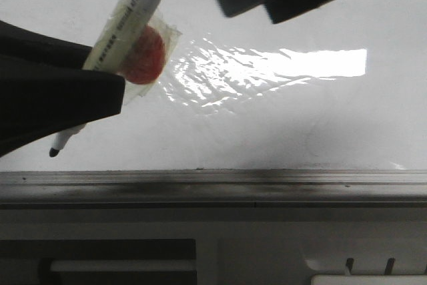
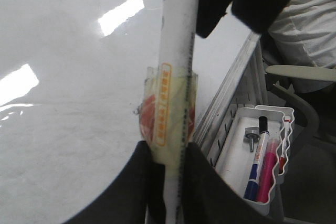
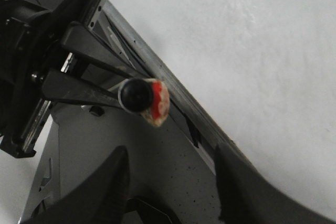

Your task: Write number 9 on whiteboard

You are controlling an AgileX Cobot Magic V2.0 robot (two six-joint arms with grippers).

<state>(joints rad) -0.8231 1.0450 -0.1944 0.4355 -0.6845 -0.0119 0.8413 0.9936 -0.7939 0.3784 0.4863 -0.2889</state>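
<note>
Front view: left tool [image 1: 100, 88] is clamping a marker [image 1: 123, 28] tilted above the whiteboard [image 1: 267, 131], print unreadable; right tool [image 3: 170, 182] is gaping apart.

The whiteboard [image 1: 280, 131] is glossy white with bright glare patches, edged by a grey metal rail [image 1: 213, 188] along the lower frame. At upper left, the marker [image 1: 123, 28] is white with a black tip and orange lettering, wrapped in yellowish clear tape over a red-orange lump [image 1: 143, 58]. The left gripper [image 1: 100, 98] and the right gripper [image 3: 173, 182] are black.
</note>
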